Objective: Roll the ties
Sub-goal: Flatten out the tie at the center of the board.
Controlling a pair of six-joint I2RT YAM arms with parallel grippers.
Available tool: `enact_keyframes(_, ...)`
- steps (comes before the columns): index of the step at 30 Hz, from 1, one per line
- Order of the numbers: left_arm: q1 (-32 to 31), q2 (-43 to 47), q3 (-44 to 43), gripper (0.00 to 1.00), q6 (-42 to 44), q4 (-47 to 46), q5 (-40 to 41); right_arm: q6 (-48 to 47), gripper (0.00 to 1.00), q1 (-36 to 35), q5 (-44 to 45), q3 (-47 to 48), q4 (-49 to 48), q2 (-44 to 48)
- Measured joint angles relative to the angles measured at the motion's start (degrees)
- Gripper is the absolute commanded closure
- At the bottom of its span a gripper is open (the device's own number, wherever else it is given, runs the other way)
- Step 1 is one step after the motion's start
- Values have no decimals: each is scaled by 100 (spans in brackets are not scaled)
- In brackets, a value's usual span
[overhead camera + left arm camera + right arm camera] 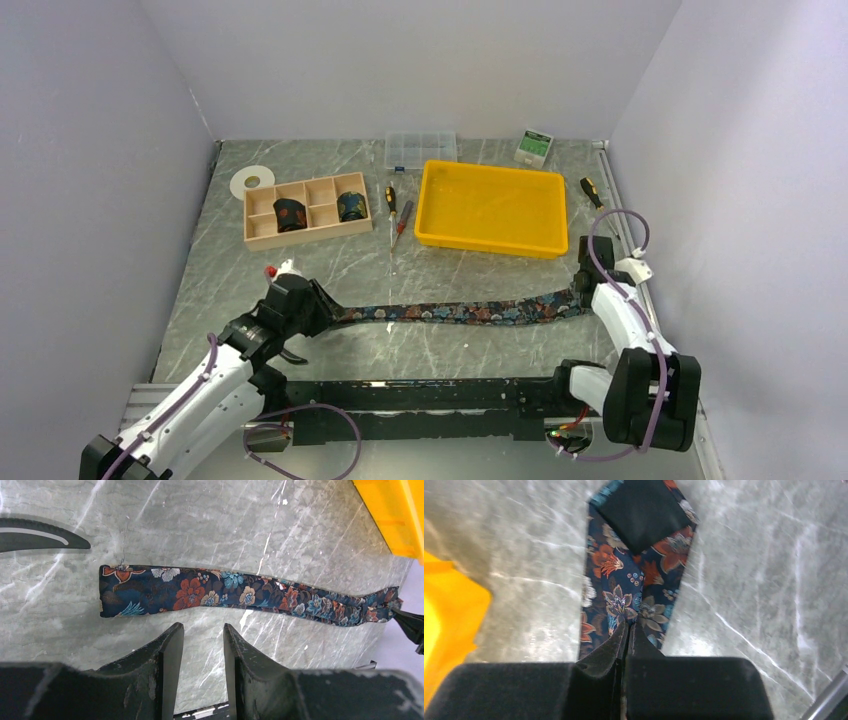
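Note:
One floral navy tie point(460, 313) lies unrolled across the table between the two arms. In the left wrist view its narrow square end point(120, 590) rests flat just beyond my left gripper point(202, 630), which is open and holds nothing. My right gripper point(626, 627) is shut on the tie point(624, 585) near its wide pointed end, pinching the fabric, and that end lifts off the table toward it point(582, 285). Two more ties point(289, 213) point(351, 206) sit as coils in compartments of a wooden box point(262, 235).
A yellow tray point(490, 240) stands behind the tie at the right. Two screwdrivers point(397, 212) lie between the tray and the box, and a third point(592, 192) lies right of the tray. A tape roll point(252, 181), a clear case point(421, 149) and a small carton point(534, 147) line the back. A black curved handle point(40, 537) lies near the tie's narrow end.

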State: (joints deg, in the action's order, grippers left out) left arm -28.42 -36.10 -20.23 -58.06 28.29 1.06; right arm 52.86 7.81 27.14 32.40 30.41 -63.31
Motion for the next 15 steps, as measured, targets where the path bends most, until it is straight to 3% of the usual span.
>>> enact_keyframes(2, 0, -2, 11, 59, 2, -2, -28, 74, 69, 37, -11, -98, 74, -48)
enact_keyframes(4, 0, -7, 20, 59, 11, 2, -66, 129, 56, 66, -24, -105, 127, -144)
enact_keyframes(8, 0, -4, 28, 59, 17, 11, -107, 39, 51, 70, -9, -81, 216, -39)
enact_keyframes(15, 0, 35, 28, 59, 13, 17, -122, -286, 55, -70, -98, 76, -11, 422)
